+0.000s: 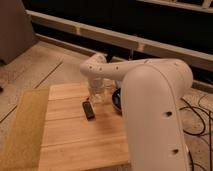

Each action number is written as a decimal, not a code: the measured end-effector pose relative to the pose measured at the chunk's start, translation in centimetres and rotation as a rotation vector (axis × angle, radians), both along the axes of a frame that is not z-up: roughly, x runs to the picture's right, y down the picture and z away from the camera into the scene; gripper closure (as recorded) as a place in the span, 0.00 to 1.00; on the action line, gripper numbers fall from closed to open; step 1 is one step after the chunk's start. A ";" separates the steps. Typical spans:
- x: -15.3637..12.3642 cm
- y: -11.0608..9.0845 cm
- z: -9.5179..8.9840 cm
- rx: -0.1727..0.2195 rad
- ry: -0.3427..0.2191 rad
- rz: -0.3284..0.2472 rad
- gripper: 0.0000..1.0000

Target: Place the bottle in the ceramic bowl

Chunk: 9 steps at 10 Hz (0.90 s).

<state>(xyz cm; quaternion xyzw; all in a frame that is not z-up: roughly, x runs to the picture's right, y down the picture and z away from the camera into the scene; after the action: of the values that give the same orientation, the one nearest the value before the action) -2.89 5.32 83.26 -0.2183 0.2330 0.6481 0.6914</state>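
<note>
My white arm reaches in from the right over the wooden table. The gripper hangs below the wrist, over the table's far middle. A pale shape at the gripper may be the bottle, but I cannot tell it apart from the gripper. The dark ceramic bowl sits just right of the gripper, mostly hidden behind my arm. The flat black bar lies on the table just in front of the gripper, to its left.
A yellowish mat lies beside the table, to its left. Cables lie on the floor to the right. A dark wall with a pale ledge runs behind the table.
</note>
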 end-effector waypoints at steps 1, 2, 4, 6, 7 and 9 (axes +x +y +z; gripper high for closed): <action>1.2 -0.1 -0.8 0.006 0.025 0.014 1.00; 3.1 0.2 -1.8 0.007 0.059 0.037 1.00; 5.7 0.7 -3.2 0.015 0.097 0.097 1.00; 8.8 1.8 -4.4 0.023 0.127 0.165 1.00; 9.9 2.4 -4.8 0.021 0.135 0.190 1.00; 13.3 3.6 -5.5 0.028 0.156 0.253 1.00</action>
<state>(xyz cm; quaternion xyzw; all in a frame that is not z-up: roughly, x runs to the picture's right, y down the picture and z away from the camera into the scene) 10.39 8.90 77.72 -0.1854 0.2477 0.7481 0.5870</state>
